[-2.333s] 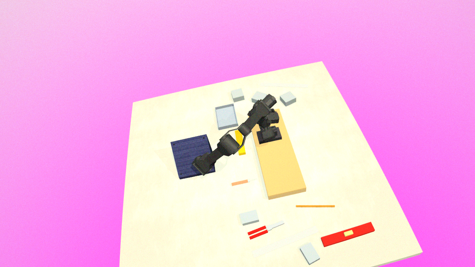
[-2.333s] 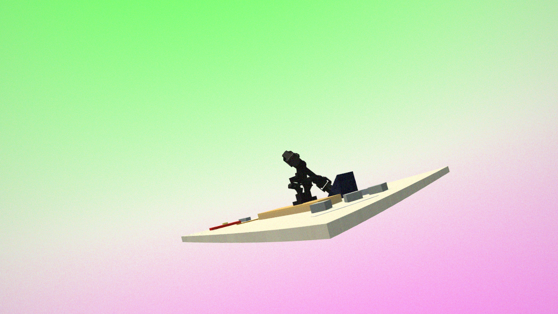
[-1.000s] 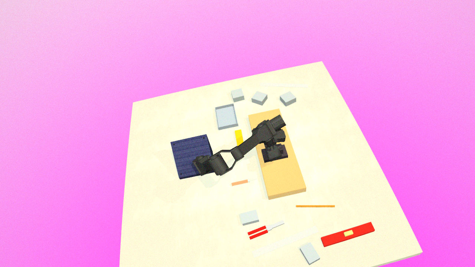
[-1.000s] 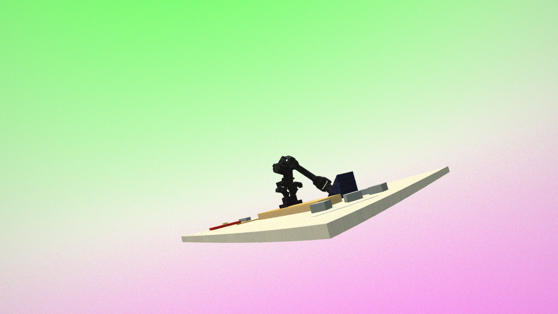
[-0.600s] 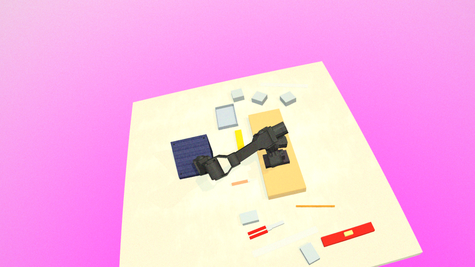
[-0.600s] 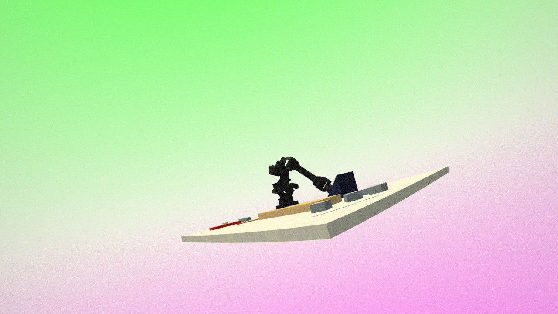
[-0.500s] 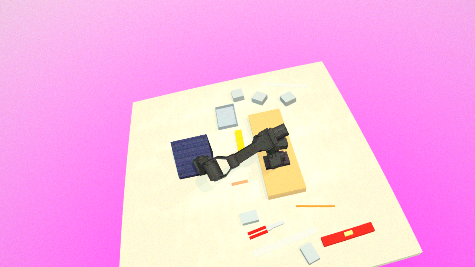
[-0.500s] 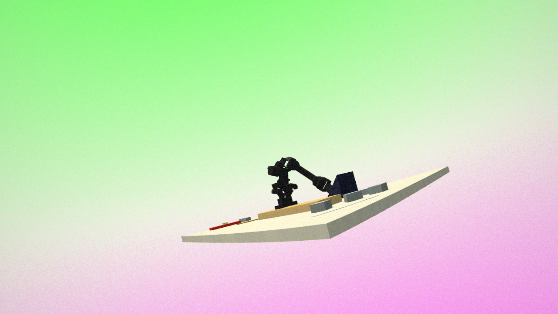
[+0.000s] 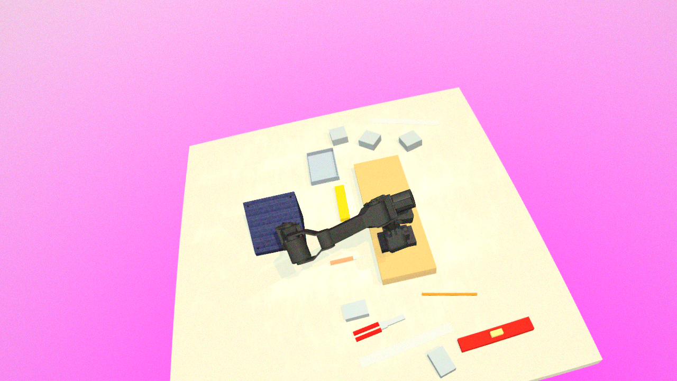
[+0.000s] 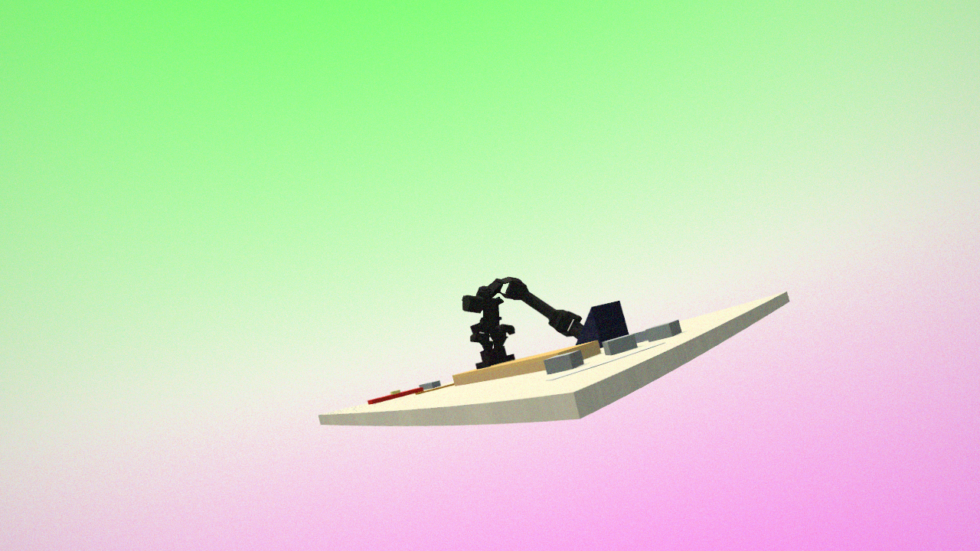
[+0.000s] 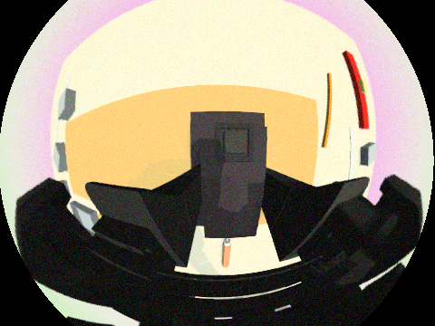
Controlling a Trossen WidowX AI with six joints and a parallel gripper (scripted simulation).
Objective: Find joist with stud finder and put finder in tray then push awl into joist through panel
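My gripper [image 9: 396, 235] [image 10: 494, 350] [image 11: 228, 167] is shut on the stud finder [image 9: 384, 244] [image 10: 484, 361] [image 11: 233, 172], a dark block with a small square window that looks unlit. It is over the nearer half of the tan floor panel [image 9: 378, 175] [image 10: 472, 376] [image 11: 136, 136], on or just above its surface. The awl [image 9: 341, 261] [image 11: 227, 254], with an orange handle and a thin pale tip, lies beside the panel on the robot's side. The grey tray [image 9: 323, 166] [image 11: 84, 217] stands empty beyond the panel's far left corner. The joist is hidden.
A yellow bar [image 9: 341, 202] lies between the tray and awl. Grey blocks [image 9: 338, 135] [image 9: 410, 140] [image 9: 355, 310] stand around. An orange stick [image 9: 449, 294] [image 11: 328, 109], a red level [image 9: 473, 337] [image 11: 355, 86] and a red-handled tool [image 9: 367, 328] lie nearer the front. A dark blue block [image 9: 270, 220] stands at the arm's base.
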